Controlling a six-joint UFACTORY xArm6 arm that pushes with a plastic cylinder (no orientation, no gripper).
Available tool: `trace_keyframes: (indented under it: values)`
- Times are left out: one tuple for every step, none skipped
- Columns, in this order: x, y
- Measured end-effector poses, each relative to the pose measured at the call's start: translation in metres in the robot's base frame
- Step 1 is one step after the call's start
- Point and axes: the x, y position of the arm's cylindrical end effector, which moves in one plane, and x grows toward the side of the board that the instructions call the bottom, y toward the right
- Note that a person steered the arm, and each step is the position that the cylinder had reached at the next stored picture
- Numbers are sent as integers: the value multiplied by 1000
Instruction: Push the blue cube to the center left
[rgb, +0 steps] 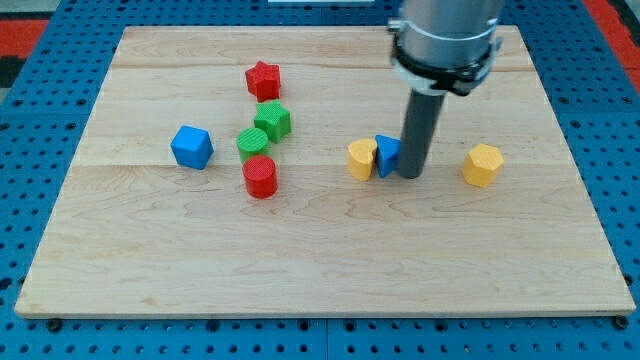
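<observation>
The blue cube (191, 147) sits at the board's center left. My tip (411, 175) is far to its right, touching the right side of a small blue block (386, 155) whose shape I cannot make out, partly hidden by the rod. A yellow block (362, 158) touches that blue block's left side.
A red star (263, 80), a green cube (272, 121), a green cylinder (252, 142) and a red cylinder (260, 176) cluster just right of the blue cube. A yellow hexagonal block (482, 164) lies right of my tip. The wooden board (320, 260) rests on a blue surface.
</observation>
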Motion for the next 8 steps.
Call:
trace_keyframes:
  values:
    - [48, -13]
    - [95, -45]
    - [123, -134]
    - [98, -223]
    - [55, -243]
    - [13, -251]
    - [11, -233]
    - [-2, -229]
